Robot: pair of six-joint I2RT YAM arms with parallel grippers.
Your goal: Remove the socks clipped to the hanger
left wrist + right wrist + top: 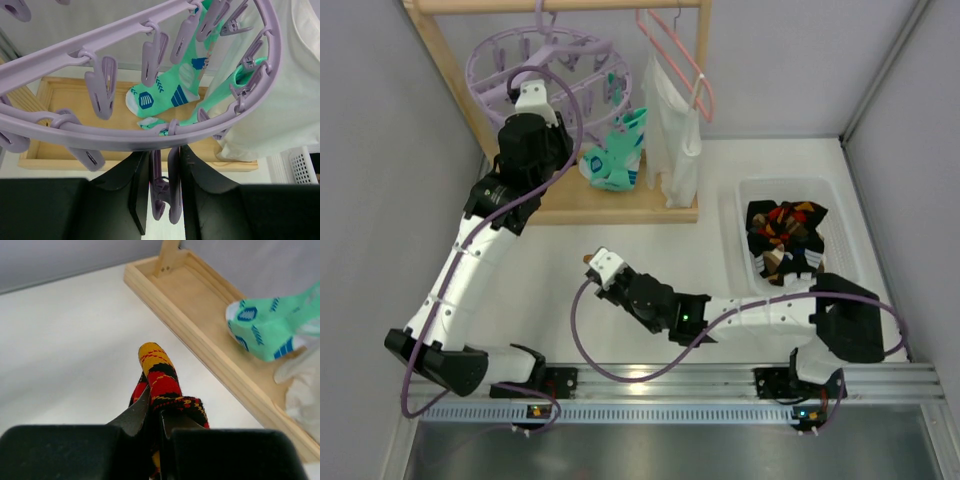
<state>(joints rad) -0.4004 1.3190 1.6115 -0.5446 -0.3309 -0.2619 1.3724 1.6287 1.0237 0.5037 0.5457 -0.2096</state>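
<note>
two black fingers [142,190] of our left gripper [164,162] are pressed together on a lavender clip [160,200], which hangs straight down between them. just above the fingertips we see the ring of the hanger [125,136] sweeping across, with more clips dangling from it on either side. beyond the ring, ahead and a little right of the gripper, the teal socks [185,80] hang from clips on the far rim, their toes down near the wooden base [55,95]. a white garment [300,90] hangs further right of them.

our right gripper [154,412] is pinching a black sock [159,375] with red and yellow diamonds. its yellow toe sticks out ahead of the fingertips, over the white table [60,340]. ahead and to the right of it runs the wooden base, and past that edge hang the teal socks and the white garment. from above, a pile of dark socks [785,235] lies in a white bin [748,195] well behind this gripper, beside its own arm, and a pink hanger [675,60] holds the white garment.
</note>
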